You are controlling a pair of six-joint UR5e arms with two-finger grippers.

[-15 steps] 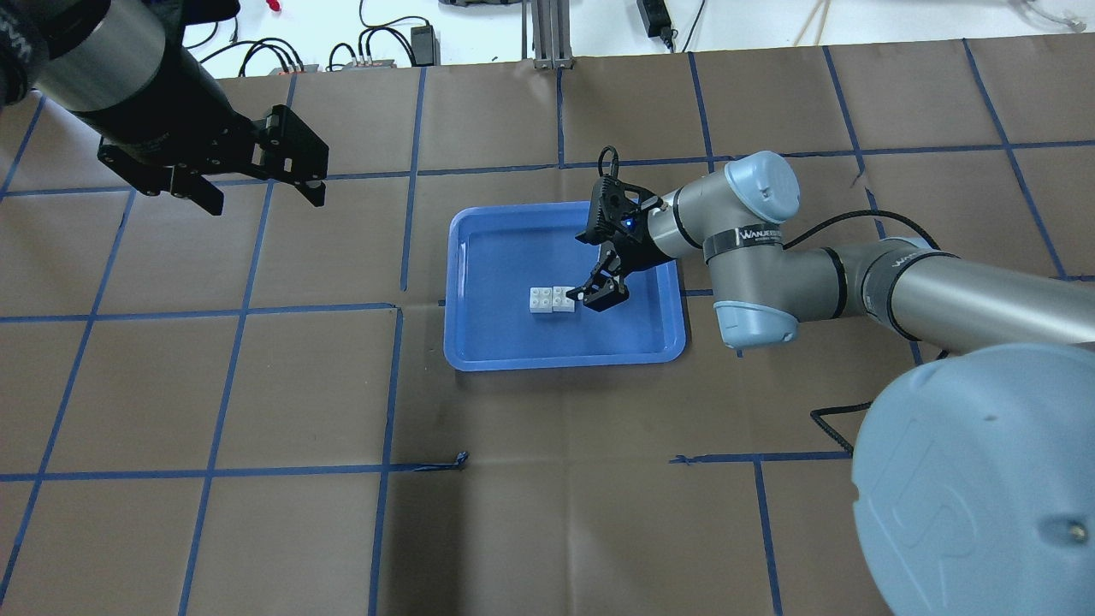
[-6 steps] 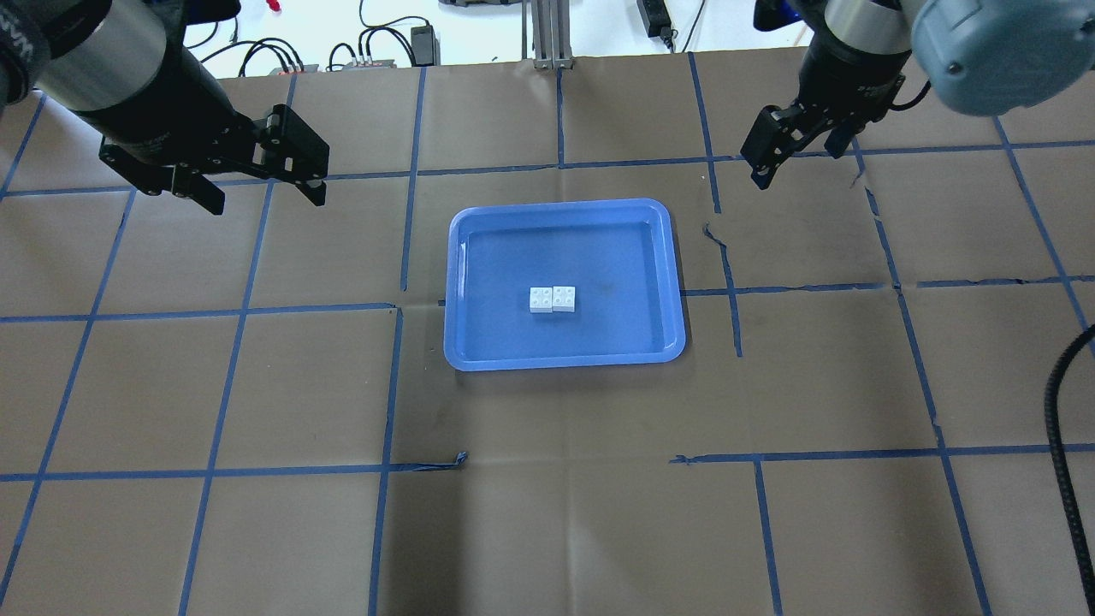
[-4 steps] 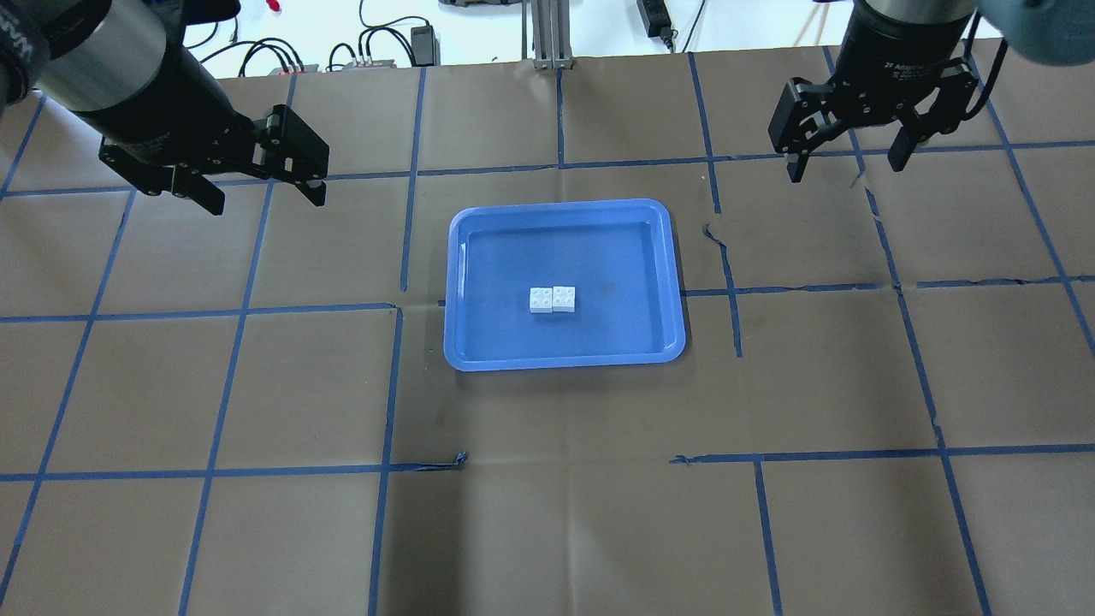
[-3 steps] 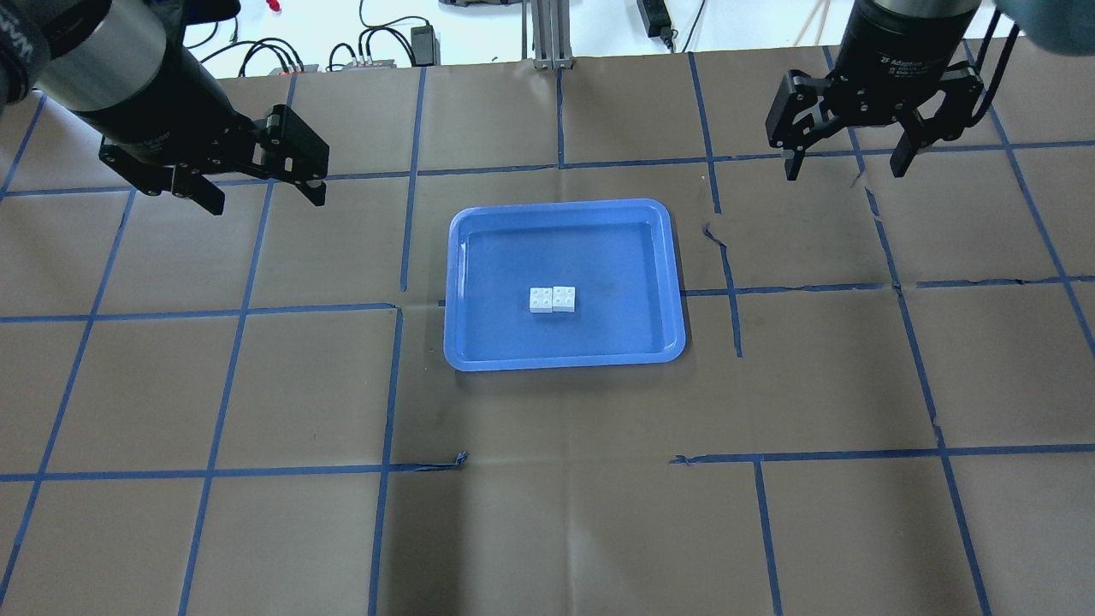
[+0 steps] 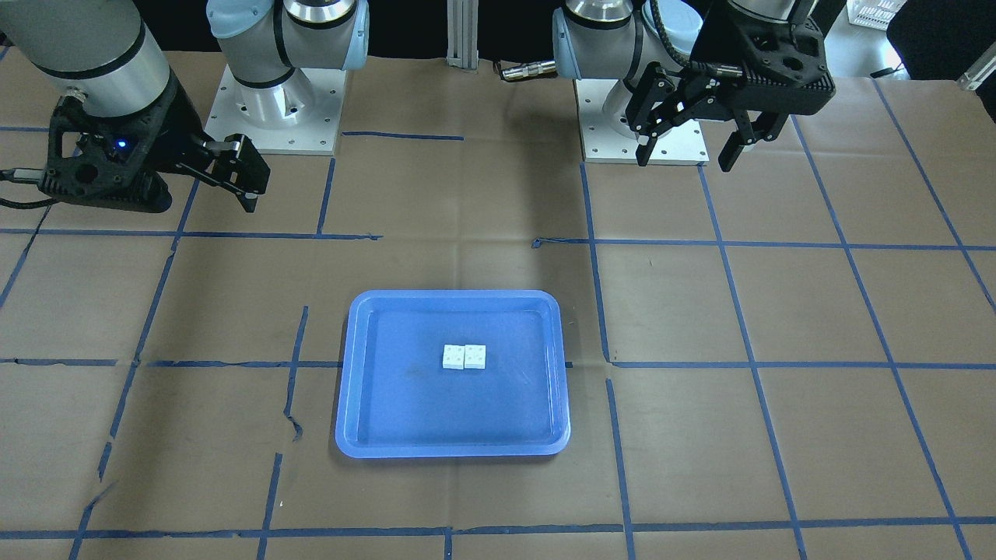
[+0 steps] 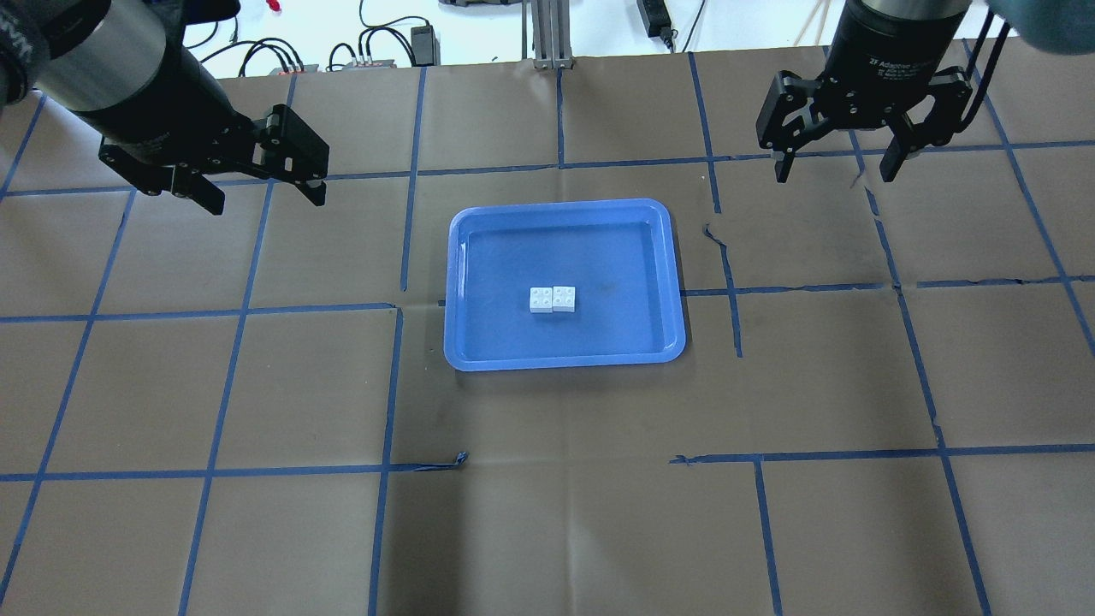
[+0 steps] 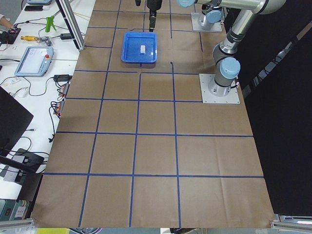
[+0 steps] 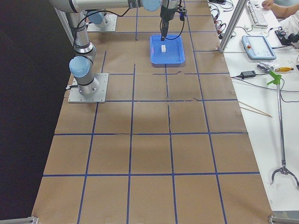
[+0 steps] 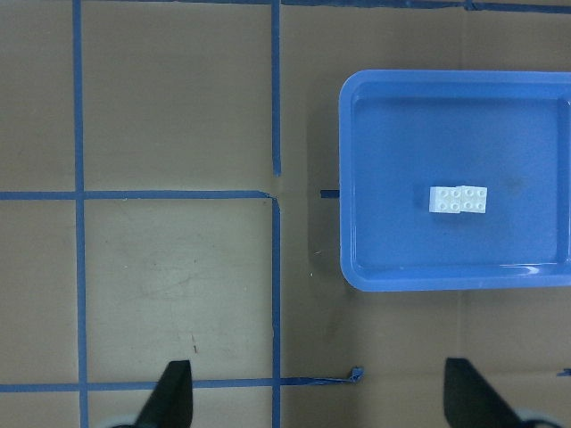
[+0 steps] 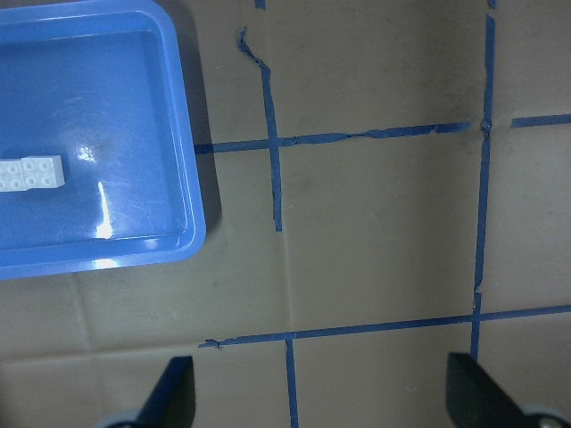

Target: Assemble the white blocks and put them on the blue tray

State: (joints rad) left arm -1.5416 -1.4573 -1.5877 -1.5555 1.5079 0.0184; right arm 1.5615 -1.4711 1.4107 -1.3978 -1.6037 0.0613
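Blocks come first: the 2 white blocks (image 6: 552,299) lie side by side and touching, studs up, on the floor of the blue tray (image 6: 599,257), close to its middle and clear of the rim on every side. Each shows 4 round studs. From these views I cannot tell whether they are locked together or only pressed edge to edge.

The tray sits flat on the table (image 6: 556,513), which is covered in brown paper crossed by blue tape lines.

Neither gripper touches anything. The left gripper (image 6: 266,202) hangs over bare paper off the tray's far-left corner in the overhead view, well apart from it, with its 2 fingers (image 9: 174,397) spread wide and nothing between them. Its wrist camera looks down on the tray and blocks to one side. The right gripper (image 6: 835,175) hangs over the paper beyond the tray's far-right corner, also well apart, fingers (image 10: 473,388) likewise spread and empty. Its wrist camera catches only the tray's right half and the end of the block pair.
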